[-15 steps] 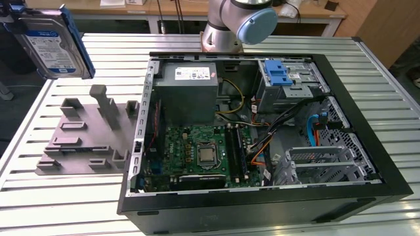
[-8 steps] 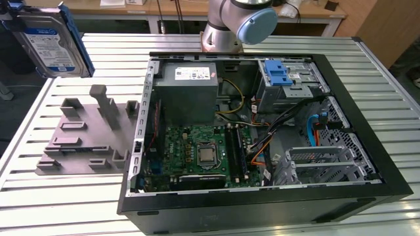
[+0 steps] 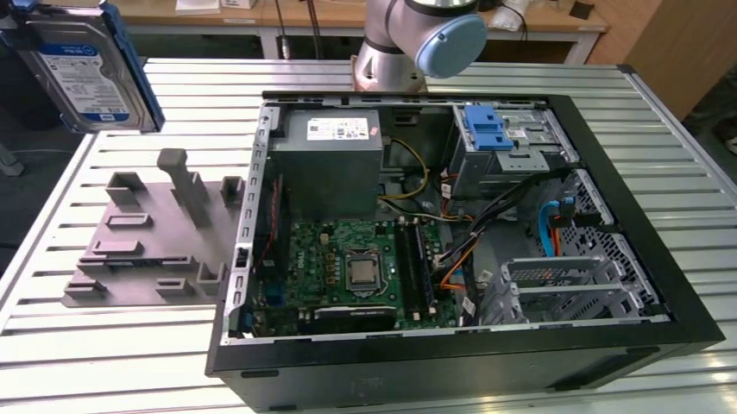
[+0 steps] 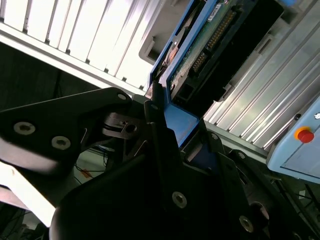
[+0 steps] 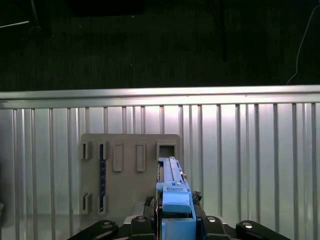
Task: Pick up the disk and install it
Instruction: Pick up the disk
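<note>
Exterior view: disk (image 3: 86, 65) hangs high at the exterior view's left, clear above grey slotted holder (image 3: 150, 250), well apart from open computer case (image 3: 461, 216); second wrist view: gripper (image 4: 182, 130) closed on its blue frame, probably sparing the circuit board (image 4: 210, 45); first wrist view: same hold, disk on edge.

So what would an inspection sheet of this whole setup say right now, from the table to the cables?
Surface: slatted metal table, carrying the case and a fixture.
Job's things: disk held in the air on the exterior view's left, apart from the open computer case; not yet installed.
Clutter: grey slotted fixture beside the case.
Grippers: end effector shut on the disk's blue frame, seen in both wrist views.
Cables: yellow, orange, blue and black cables inside the case.
Surroundings: wooden benches behind the table; a box with a red button in the second wrist view.
</note>
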Robot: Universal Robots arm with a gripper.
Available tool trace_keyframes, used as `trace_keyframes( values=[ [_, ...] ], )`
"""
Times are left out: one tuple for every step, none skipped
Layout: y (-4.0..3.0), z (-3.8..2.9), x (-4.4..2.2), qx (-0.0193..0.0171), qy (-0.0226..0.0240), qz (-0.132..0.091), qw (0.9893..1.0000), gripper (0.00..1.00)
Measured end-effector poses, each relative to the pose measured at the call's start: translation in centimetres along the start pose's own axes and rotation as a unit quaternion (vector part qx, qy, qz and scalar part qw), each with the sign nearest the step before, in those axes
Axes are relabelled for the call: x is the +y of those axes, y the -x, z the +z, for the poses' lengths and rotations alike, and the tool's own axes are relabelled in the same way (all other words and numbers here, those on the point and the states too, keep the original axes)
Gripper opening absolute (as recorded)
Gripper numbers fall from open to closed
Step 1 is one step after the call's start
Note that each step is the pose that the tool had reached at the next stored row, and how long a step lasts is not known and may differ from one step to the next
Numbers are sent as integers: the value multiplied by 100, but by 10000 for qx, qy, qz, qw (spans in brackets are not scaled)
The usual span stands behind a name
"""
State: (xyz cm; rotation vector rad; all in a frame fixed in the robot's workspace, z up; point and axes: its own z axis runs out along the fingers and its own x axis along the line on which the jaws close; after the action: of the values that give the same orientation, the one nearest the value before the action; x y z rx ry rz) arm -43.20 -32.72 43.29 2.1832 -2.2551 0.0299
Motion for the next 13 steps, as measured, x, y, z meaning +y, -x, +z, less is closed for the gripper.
trace_keyframes(
  values=[
    [0, -6, 0, 0, 0, 0, 10000, 36],
    [0, -12, 0, 0, 0, 0, 10000, 36],
    [0, -18, 0, 0, -1, 0, 10000, 36],
    [0, -24, 0, 0, -1, 0, 10000, 36],
    [0, -30, 0, 0, -1, 0, 10000, 36],
    [0, -35, 0, 0, -2, 0, 10000, 36],
    [-1, -42, 0, 0, -2, 0, 10000, 36],
    [-1, -48, -1, 0, -2, 0, 10000, 36],
    [-1, -54, -1, 0, -3, 0, 10000, 36],
    [-1, -61, -1, 0, -3, 0, 10000, 36],
    [-1, -67, -1, 0, -3, 0, 10000, 36],
    [-1, -73, -1, 0, -4, 0, 10000, 36],
    [-1, -79, -1, 0, -4, 0, 10000, 36]
  ],
)
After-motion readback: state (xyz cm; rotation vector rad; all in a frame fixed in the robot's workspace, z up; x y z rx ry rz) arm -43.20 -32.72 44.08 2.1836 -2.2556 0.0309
